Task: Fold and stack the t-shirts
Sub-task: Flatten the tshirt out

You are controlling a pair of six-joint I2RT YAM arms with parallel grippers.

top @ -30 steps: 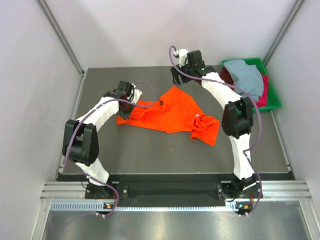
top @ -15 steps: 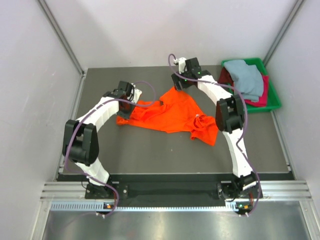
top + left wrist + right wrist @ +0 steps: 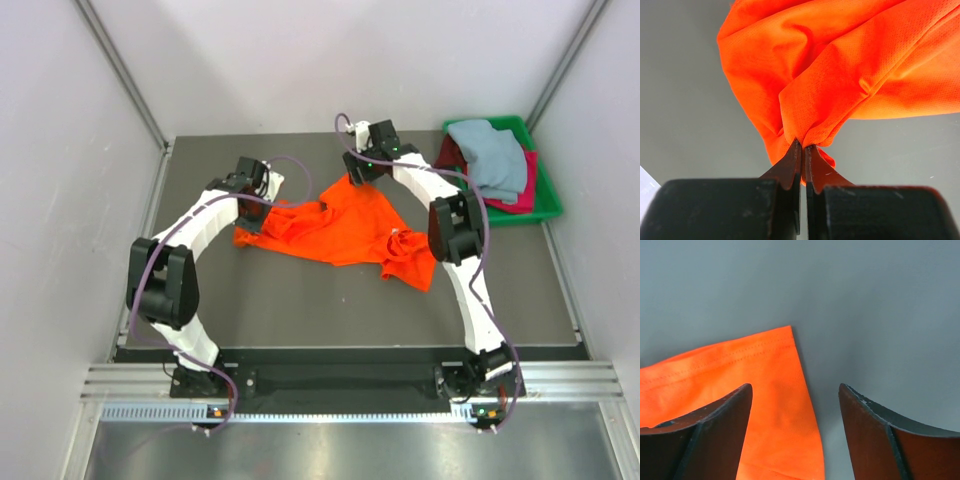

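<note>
While left gripper (image 3: 801, 148) pinches orange t-shirt (image 3: 840, 65) (bunched fold), right gripper (image 3: 795, 388) gapes; seemingly above corner

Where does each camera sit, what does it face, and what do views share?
Top external: above and behind the arms, facing down on the table; left arm and right arm show whole.
Left wrist: on the left arm, facing the orange shirt; left gripper shows, shut on it.
Right wrist: on the right arm, facing down at a shirt corner; open right gripper shows.
Shared: all three show the orange shirt.
</note>
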